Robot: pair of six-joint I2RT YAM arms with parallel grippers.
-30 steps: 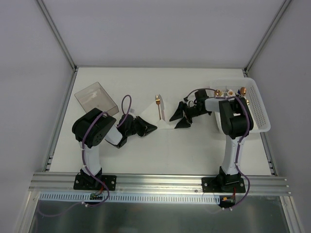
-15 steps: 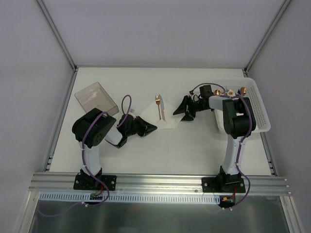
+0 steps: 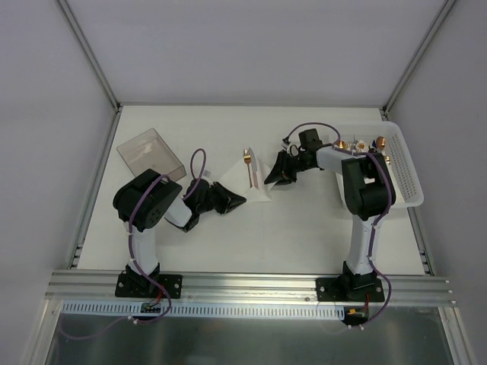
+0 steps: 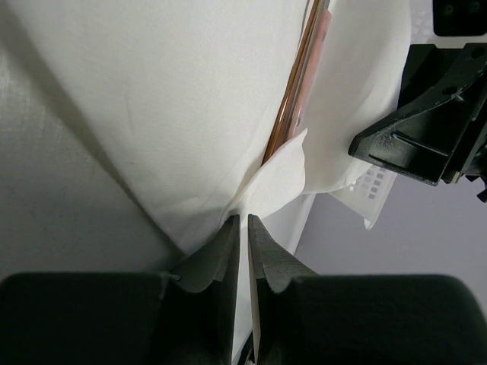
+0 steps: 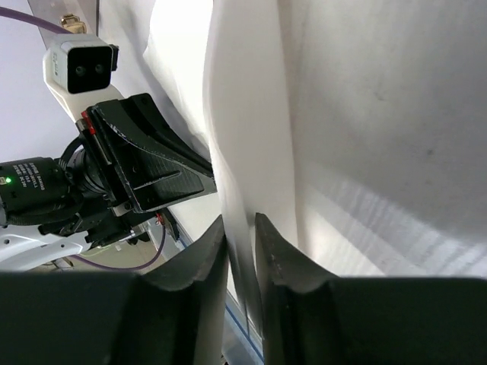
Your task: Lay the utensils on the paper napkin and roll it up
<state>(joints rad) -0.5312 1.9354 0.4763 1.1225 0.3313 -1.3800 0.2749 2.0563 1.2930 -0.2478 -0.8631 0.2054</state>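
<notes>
The paper napkin (image 3: 261, 192) lies mid-table, partly lifted, with a slender copper utensil (image 3: 248, 169) on it. My left gripper (image 3: 242, 200) is shut on the napkin's near-left corner; in the left wrist view the jaws (image 4: 244, 222) pinch the white paper (image 4: 190, 114) just below the utensil (image 4: 293, 114). My right gripper (image 3: 268, 181) is at the napkin's right side. In the right wrist view its jaws (image 5: 240, 226) stand close together with a raised fold of the napkin (image 5: 251, 114) between them. Each gripper shows in the other's wrist view.
A white perforated basket (image 3: 409, 171) at the right holds more copper utensils (image 3: 342, 143). A clear plastic box (image 3: 150, 156) stands at the back left. The right arm's black finger (image 4: 418, 141) is at the napkin's right edge.
My right gripper has moved left to the napkin's right edge and narrowed its jaws onto a fold of paper. The left gripper has kept its hold and place.
</notes>
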